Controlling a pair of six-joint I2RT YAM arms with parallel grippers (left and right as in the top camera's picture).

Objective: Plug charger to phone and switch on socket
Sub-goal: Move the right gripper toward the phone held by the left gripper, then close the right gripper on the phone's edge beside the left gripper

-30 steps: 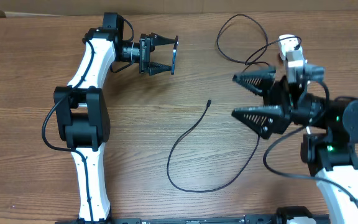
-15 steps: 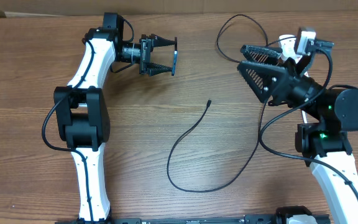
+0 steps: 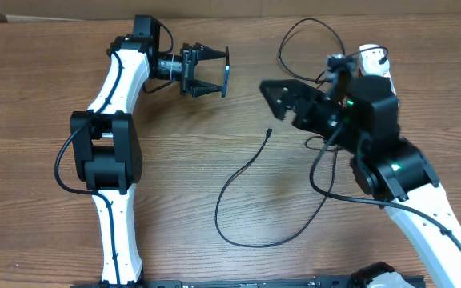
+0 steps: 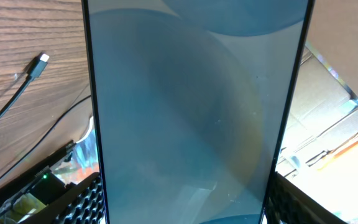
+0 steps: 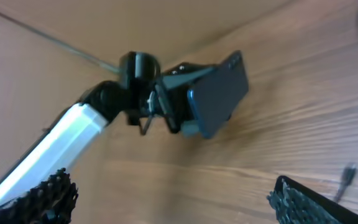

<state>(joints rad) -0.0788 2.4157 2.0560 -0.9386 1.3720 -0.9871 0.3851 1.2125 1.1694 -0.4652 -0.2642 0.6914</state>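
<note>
Two arms overhead: left gripper [image 3: 212, 72] pinches the phone [image 3: 225, 72] up on edge, probably presenting its port; right gripper [image 3: 285, 99], spread and empty, hovers near the charger [image 3: 269, 133], its loose tip mid-table. Left wrist: screen fills frame. Right wrist: jaws wide, facing the phone.

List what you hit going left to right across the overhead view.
left arm → phone → charger tip → socket. The right gripper is left out because it overlaps the charger tip in the order.
</note>
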